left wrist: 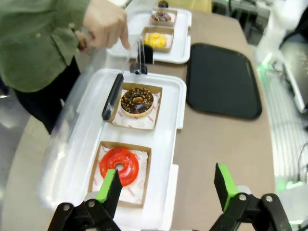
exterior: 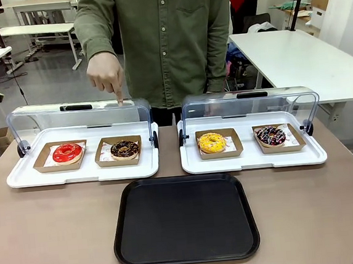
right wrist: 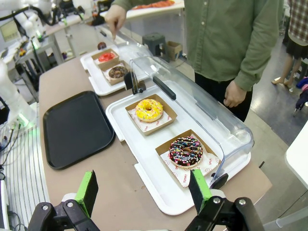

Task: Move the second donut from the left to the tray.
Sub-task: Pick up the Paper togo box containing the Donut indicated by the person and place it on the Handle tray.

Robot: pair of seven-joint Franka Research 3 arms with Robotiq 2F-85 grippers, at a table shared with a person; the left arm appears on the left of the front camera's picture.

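The second donut from the left is dark chocolate with brownish crumbs, in a brown cardboard box on the left white display tray. A person's hand points a finger down over the lid behind it. The black tray lies bare at the table's near middle. In its wrist view my left gripper hangs open above the display tray's end, near the red donut. My right gripper is open too, above the other display tray's end.
A red-glazed donut sits left of the chocolate one. The right display tray holds a yellow donut and a sprinkled dark donut. Both clear lids stand raised at the back.
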